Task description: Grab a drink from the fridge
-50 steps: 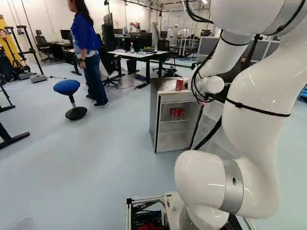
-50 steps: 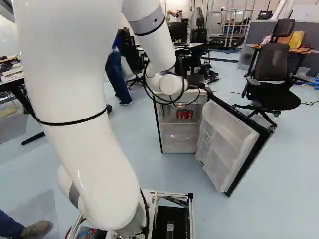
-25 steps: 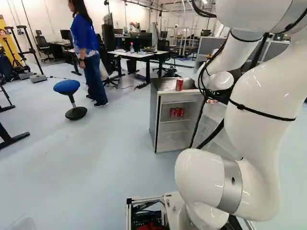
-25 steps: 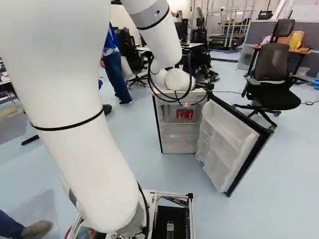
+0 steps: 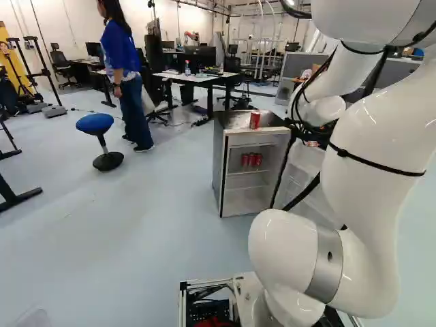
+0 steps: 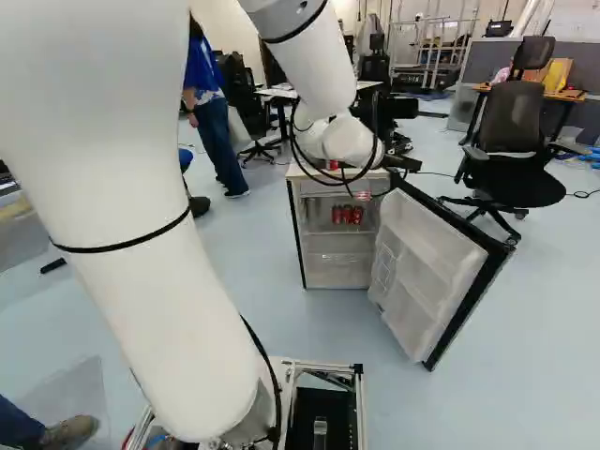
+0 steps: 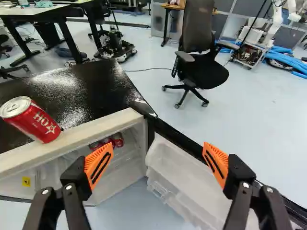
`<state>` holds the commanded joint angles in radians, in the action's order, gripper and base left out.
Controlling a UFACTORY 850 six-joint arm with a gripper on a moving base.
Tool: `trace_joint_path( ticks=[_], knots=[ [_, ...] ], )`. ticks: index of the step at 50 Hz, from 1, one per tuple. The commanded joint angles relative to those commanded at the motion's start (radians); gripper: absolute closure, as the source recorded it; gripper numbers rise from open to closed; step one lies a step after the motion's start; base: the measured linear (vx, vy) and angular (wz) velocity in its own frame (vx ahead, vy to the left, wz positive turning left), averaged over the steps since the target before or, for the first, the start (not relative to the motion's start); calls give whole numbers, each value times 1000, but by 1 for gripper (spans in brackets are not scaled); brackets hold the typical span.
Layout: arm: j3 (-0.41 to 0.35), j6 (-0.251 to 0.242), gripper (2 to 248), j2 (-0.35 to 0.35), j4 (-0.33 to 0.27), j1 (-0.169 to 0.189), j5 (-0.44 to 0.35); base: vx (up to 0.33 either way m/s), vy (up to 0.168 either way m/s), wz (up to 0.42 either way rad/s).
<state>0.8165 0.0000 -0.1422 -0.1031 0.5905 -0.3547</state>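
In the right base view a black part of the gripper point(image 6: 403, 163) shows beyond the white wrist, above the fridge point(image 6: 337, 267). The wrist view has the gripper point(image 7: 157, 165) with its orange pads wide apart and nothing between them. One red can point(image 7: 34, 120) stands on the fridge's dark top, ahead of and beside one finger. Three red cans point(image 5: 251, 159) stand together on a shelf inside; in the wrist view they are partly hidden by the fridge's front edge and a finger. The fridge door point(image 6: 424, 274) is swung open, with part of it beneath the gripper.
An office chair point(image 7: 204, 72) stands beyond the door. Desks point(image 5: 197, 78) are behind the fridge, and a blue stool point(image 5: 95, 123) is at the left of the left base view. Another robot point(image 7: 274, 24) stands in the background of the wrist view.
My arm has shifted to the right in both base views, and its wrist has turned, uncovering more of the fridge top. The base, fridge and cans have stayed put.
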Motion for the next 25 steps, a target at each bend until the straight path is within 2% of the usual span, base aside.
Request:
trace_joint_path(
  ticks=[25],
  knots=[
    [60, 0, 3, 0, 53, 68, 140, 0, 0, 0]
  ],
)
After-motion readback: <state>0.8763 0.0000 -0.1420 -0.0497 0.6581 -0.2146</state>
